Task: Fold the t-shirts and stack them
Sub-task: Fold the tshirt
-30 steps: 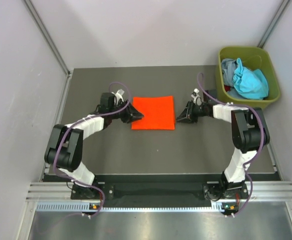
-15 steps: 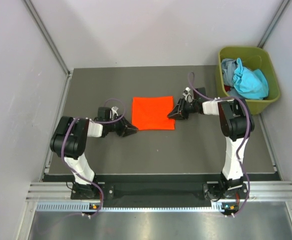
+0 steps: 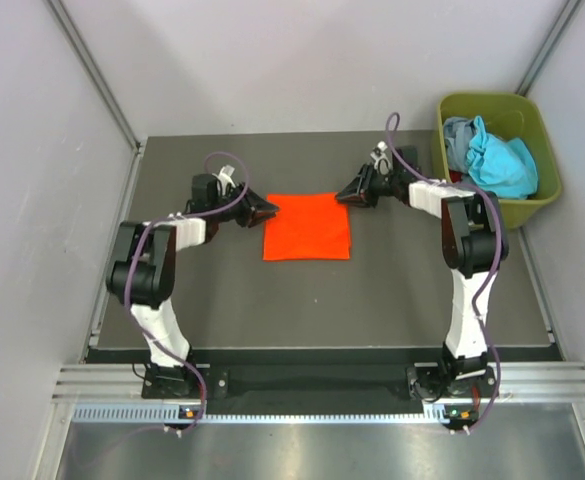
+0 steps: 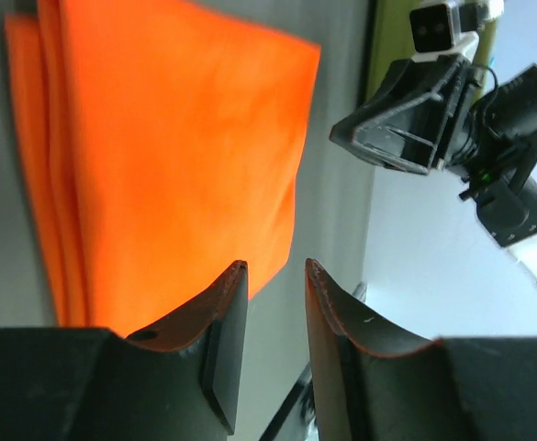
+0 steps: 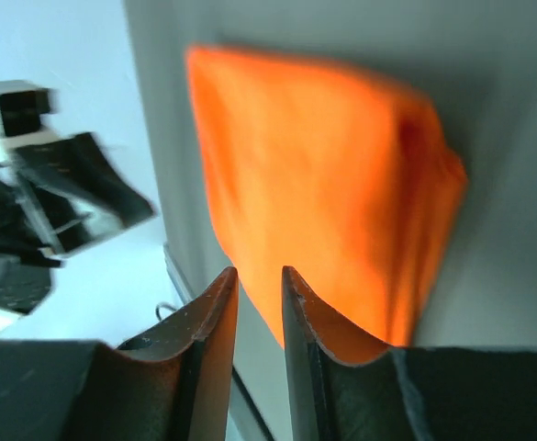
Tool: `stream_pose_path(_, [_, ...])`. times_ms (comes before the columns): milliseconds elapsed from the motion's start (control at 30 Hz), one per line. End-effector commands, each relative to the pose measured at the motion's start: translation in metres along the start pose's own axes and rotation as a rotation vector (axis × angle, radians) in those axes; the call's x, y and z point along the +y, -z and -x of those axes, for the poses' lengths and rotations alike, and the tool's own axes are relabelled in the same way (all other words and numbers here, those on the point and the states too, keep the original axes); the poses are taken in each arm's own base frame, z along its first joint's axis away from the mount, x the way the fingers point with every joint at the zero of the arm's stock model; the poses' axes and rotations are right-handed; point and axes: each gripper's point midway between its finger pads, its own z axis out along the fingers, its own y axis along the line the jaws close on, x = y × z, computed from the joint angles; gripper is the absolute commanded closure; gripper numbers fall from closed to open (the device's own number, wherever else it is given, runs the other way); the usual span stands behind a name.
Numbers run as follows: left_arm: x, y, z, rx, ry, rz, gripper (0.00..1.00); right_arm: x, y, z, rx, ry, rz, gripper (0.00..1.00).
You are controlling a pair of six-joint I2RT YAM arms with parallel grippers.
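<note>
A bright orange t-shirt [image 3: 307, 226], folded into a square, lies flat on the grey table. My left gripper [image 3: 265, 209] sits low at its far left corner, jaws a narrow gap apart and empty. My right gripper [image 3: 342, 195] sits at the far right corner, jaws also slightly apart and empty. In the left wrist view the shirt [image 4: 158, 156] lies beyond my fingertips [image 4: 236, 276], with stacked fold edges on its left. In the right wrist view the shirt [image 5: 332, 193] lies just past the gripper [image 5: 259, 271]. Teal-blue shirts [image 3: 499, 162] and a grey one [image 3: 457, 133] lie crumpled in the bin.
The olive-green plastic bin [image 3: 487, 103] stands at the table's far right corner, close behind the right arm. White walls close in the table on the left, back and right. The right gripper [image 4: 406, 119] shows across the shirt in the left wrist view.
Both grippers have moved away from me along the shirt's sides, from its nearer edges to its far corners. The orange shirt has stayed in place.
</note>
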Motion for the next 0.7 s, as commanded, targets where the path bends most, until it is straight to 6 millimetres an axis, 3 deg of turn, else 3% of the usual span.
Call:
stream_pose_path(0, [-0.014, -0.025, 0.028, -0.024, 0.024, -0.139, 0.63, 0.026, -0.011, 0.036, -0.060, 0.037, 0.073, 0.73])
stream_pose_path(33, [-0.018, -0.030, 0.034, -0.032, 0.005, -0.181, 0.64, 0.018, -0.019, 0.040, -0.061, 0.013, 0.073, 0.73])
stream_pose_path(67, [-0.002, -0.042, 0.033, -0.019, 0.038, -0.173, 0.64, 0.021, -0.021, 0.049, -0.077, 0.017, 0.078, 0.73])
stream_pose_path(167, [0.015, -0.054, 0.046, -0.050, 0.066, -0.161, 0.65, 0.009, -0.031, 0.061, -0.091, -0.004, 0.066, 0.74])
stream_pose_path(267, [0.033, -0.063, 0.058, -0.073, 0.072, -0.109, 0.65, -0.006, -0.038, 0.070, -0.109, -0.020, 0.048, 0.74])
stream_pose_path(333, [0.035, -0.066, 0.069, -0.085, 0.046, -0.095, 0.65, -0.018, -0.041, 0.074, -0.115, -0.035, 0.035, 0.73])
stream_pose_path(367, [0.044, -0.069, 0.068, -0.073, 0.061, -0.068, 0.65, -0.022, -0.038, 0.081, -0.130, -0.038, 0.030, 0.74])
stream_pose_path(533, [0.046, -0.063, 0.090, -0.083, 0.037, -0.046, 0.63, -0.042, -0.029, 0.091, -0.126, -0.045, -0.023, 0.73])
stream_pose_path(667, [0.050, -0.053, 0.102, -0.081, -0.017, 0.030, 0.62, -0.039, -0.011, 0.107, -0.144, -0.008, -0.061, 0.71])
